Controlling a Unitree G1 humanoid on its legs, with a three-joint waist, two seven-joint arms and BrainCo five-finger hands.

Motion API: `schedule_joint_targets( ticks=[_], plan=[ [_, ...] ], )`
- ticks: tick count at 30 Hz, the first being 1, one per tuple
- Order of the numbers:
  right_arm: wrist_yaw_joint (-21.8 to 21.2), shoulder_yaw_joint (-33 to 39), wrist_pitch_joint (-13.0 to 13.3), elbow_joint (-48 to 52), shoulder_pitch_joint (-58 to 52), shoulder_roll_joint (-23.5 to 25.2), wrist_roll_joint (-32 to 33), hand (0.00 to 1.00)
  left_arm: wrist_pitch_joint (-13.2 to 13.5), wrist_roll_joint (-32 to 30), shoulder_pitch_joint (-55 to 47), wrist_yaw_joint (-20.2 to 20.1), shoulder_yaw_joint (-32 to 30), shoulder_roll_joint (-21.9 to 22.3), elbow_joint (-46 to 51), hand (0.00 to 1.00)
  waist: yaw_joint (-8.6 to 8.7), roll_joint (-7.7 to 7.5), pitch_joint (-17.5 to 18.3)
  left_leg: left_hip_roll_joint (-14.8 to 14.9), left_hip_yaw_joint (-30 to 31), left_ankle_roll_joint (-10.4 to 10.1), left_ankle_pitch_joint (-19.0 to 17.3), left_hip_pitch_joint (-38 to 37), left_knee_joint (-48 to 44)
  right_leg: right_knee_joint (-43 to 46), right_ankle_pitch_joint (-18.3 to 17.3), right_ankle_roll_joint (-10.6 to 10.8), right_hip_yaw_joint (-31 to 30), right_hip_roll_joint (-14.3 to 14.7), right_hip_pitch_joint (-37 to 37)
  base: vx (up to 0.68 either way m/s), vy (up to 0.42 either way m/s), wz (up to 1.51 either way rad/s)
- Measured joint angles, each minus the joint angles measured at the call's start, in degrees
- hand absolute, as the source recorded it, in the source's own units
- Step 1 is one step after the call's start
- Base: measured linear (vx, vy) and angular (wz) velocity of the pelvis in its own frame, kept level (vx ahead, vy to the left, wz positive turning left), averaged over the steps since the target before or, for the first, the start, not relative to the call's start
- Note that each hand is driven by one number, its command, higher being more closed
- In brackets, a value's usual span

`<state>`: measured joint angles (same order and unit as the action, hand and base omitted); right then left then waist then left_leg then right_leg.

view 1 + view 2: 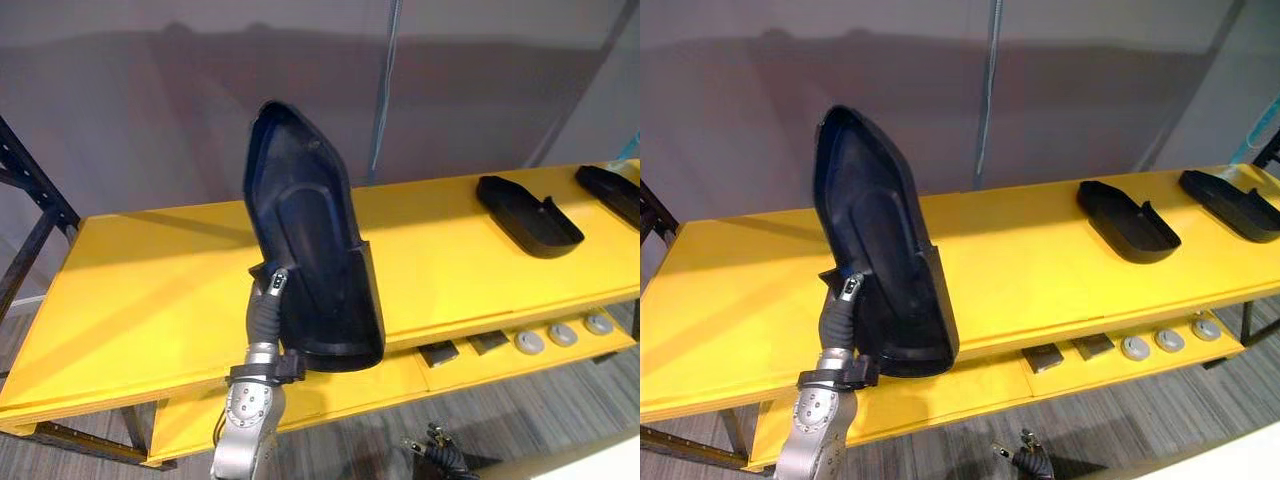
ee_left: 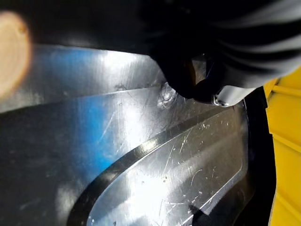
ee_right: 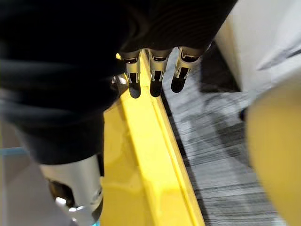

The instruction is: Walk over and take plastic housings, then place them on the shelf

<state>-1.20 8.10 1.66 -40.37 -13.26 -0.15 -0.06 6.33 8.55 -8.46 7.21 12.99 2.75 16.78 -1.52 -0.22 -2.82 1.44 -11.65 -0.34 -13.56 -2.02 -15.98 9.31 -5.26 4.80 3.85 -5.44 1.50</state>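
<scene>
In the left eye view, the left hand [image 1: 275, 288] comes up from 7 o'clock and grasps a big black housing [image 1: 315, 250] at its side edge. The thumb lies on the hollow inner side, and the other fingers are hidden behind the wall of the part. The housing stands almost upright, with the pointed end at 12 o'clock and the wide open end low, just above the front edge of the yellow shelf [image 1: 150, 290]. Probably it is held so steep because one hand can take such a long part only by its rim.

At 2 o'clock a second housing [image 1: 525, 215] lies flat on the shelf with its hollow side up. A third housing [image 1: 612, 192] lies at 3 o'clock. On the lower board [image 1: 340, 385], at 4 o'clock, round grey parts [image 1: 563, 335] and dark blocks [image 1: 438, 352] stand in a row.

The right eye view gives the same arrangement. There is a free yellow stretch between the held housing and the second one, which seems a fitting place to lay it down.

The left wrist view looks very closely at the shiny, scratched inner surface of the housing, where the hand presses on it. The yellow of the shelf shows past the edge of the part.

In the right wrist view, the right hand [image 3: 153, 70] hangs with relaxed fingers and holds nothing. It is above the yellow edge of the shelf and the grey floor [image 3: 221, 155].
</scene>
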Motion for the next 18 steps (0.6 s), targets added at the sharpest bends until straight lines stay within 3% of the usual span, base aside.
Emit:
schedule_joint_targets(
  ticks=[7, 12, 18],
  plan=[
    [-0.06, -0.34, 0.0, 1.11, -1.44, 0.5, -0.03, 0.0, -0.19, -3.76, 0.08, 0.46, -0.16, 0.01, -1.2, 1.0, -0.72, -0.29, 2.27, -0.21, 0.42, -0.52, 0.31, -3.88, 2.9, -2.54, 0.05, -0.1, 0.72, 0.12, 4.69, 0.16, 0.026, 0.17],
    [-0.01, -0.37, 0.0, 1.11, -2.46, 0.5, -0.1, 0.0, -1.16, -4.36, 4.12, 3.32, -0.31, -0.1, -7.98, 1.0, -0.68, -1.14, 2.81, -0.55, 0.83, -1.42, 0.86, -4.23, 3.71, -2.71, 0.1, -0.19, 1.76, -0.2, 5.52, 0.07, 0.024, 0.2],
    [0.19, -0.91, 0.0, 1.09, -2.29, 0.43, -0.7, 0.0, -2.65, -4.24, 14.01, 6.72, -0.49, -0.17, -15.53, 1.0, 0.78, -1.16, 2.82, -0.63, 0.83, -1.73, 1.24, -4.14, 4.07, -2.8, 0.09, -0.21, 1.69, -0.26, 5.48, 0.01, -0.002, 0.0]
  ],
)
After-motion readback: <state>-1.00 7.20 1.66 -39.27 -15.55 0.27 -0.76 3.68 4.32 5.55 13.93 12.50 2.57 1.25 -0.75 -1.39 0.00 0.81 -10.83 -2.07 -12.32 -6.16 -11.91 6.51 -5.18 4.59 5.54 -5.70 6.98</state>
